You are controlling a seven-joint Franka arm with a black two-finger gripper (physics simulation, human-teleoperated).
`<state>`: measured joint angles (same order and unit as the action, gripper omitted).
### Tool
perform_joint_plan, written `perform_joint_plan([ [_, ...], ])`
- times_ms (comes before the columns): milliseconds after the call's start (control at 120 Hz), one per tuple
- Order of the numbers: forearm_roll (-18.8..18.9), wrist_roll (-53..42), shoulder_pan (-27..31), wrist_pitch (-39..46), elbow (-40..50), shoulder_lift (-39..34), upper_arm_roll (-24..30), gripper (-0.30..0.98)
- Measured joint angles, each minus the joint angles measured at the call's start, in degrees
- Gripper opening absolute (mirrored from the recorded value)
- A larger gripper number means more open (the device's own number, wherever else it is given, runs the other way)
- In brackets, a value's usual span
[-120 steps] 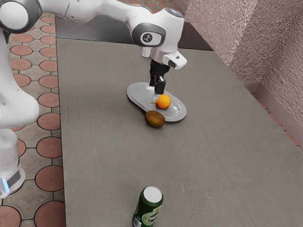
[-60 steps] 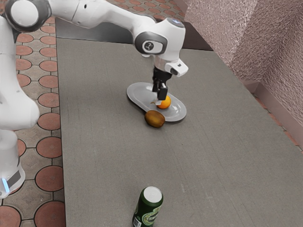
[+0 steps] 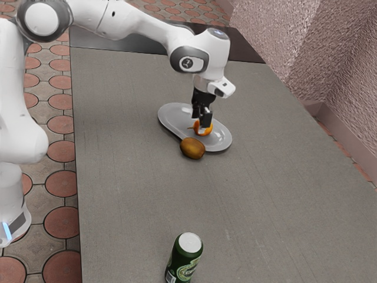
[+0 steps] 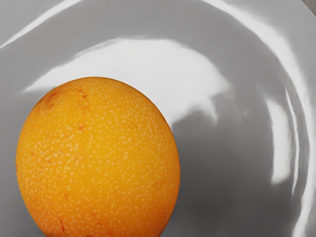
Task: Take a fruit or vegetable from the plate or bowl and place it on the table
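The gripper (image 3: pixel 201 122) is low over the plate in the exterior view, pointing down at the orange, with its black fingers apart. Partly hidden behind the fingers, the orange (image 3: pixel 208 131) rests on the grey oval plate (image 3: pixel 222 140). In the wrist view the orange (image 4: pixel 98 158) looks large and near, on the shiny plate (image 4: pixel 232 163). I cannot tell whether a finger touches it. A brown kiwi-like fruit (image 3: pixel 192 148) lies against the plate's near edge.
A green can (image 3: pixel 185 259) stands upright near the exterior view's lower edge, well away from the plate. The grey table (image 3: pixel 129 177) extends around the plate, and a rough wall (image 3: pixel 336 59) rises beyond its edge at the exterior view's right.
My hand has come down and slightly toward the exterior view's right, so the fingers now overlap the orange. The fruits, plate and can have stayed where they were.
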<state>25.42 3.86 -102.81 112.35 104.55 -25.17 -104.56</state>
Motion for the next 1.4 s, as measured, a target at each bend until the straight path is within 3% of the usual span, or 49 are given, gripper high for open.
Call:
perform_joint_plan([
  [333,1.5,0.6,-3.5,2.9,-0.8,-1.9,-3.9,0.67],
  [1008,5.2,1.2,-5.5,6.5,-1.6,-4.1,-6.1,0.64],
  [1217,5.1,1.4,-5.5,6.5,-1.6,-4.1,-6.4,0.46],
  [1400,5.3,1.7,-5.5,5.5,-2.5,-3.7,-6.1,0.37],
])
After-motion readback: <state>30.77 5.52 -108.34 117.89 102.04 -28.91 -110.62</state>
